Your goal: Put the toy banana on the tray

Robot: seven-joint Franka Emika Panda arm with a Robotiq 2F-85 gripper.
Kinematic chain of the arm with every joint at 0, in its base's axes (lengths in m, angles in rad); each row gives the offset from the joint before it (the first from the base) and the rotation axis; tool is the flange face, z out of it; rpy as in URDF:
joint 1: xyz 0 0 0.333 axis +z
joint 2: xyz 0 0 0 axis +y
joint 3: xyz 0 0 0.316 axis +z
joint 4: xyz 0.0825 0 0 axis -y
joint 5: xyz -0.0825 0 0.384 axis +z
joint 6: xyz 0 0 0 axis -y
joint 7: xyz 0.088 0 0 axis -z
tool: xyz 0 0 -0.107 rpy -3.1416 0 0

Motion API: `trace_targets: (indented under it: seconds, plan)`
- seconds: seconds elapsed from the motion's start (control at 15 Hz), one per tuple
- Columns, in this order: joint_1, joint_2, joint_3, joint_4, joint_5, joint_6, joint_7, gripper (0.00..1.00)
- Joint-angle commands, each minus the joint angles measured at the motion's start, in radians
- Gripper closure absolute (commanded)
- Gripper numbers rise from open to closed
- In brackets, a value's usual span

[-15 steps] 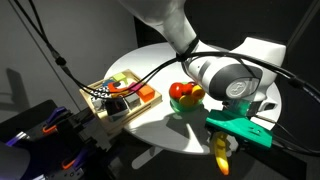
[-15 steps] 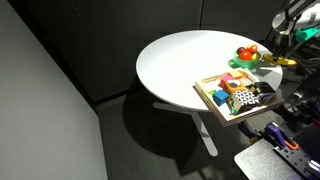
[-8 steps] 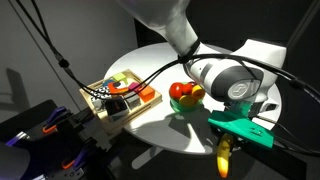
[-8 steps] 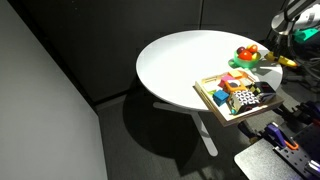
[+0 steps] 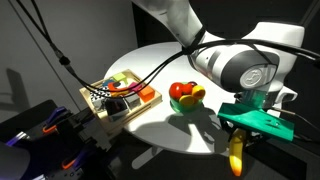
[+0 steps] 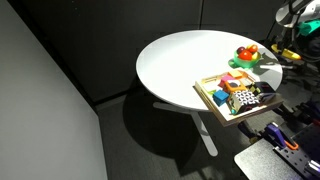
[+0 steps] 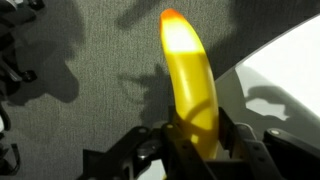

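The yellow toy banana (image 7: 190, 70) is held roughly level between my fingers, with grey carpet below it in the wrist view. My gripper (image 7: 192, 125) is shut on one half of it. In an exterior view the banana (image 5: 236, 157) shows under the gripper (image 5: 240, 140), just past the round white table's (image 5: 160, 60) near edge. From the opposite side the gripper (image 6: 288, 50) sits at the frame's far right. The wooden tray (image 5: 88, 97) holds several colourful toys and rests on the table's rim, well apart from the gripper; the same tray (image 6: 205, 92) appears in both exterior views.
A green bowl (image 5: 185, 98) with red and orange toy fruit stands on the table between tray and gripper; this bowl (image 6: 246, 55) also shows from the opposite side. Black cables hang over the tray. Dark equipment sits below the table's edge.
The jaws went from open to shut on the banana. The gripper then rose and shifted away from the bowl, carrying the banana off the table's edge.
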Motion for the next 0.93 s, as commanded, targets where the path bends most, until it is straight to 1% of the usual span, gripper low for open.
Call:
trace_targets:
  seconds: [0.0,0.27,0.53,0.73,0.87]
  plan:
    - [0.003,-0.098,0.003,-0.068,-0.039,-0.025,0.025,0.85]
    - [-0.005,-0.197,0.026,-0.149,-0.030,-0.040,-0.014,0.85]
    - [0.004,-0.294,0.030,-0.239,-0.021,-0.060,-0.007,0.85]
    - [0.026,-0.368,0.020,-0.319,-0.011,-0.057,0.056,0.85]
    - [0.047,-0.418,0.012,-0.382,-0.009,-0.041,0.131,0.85]
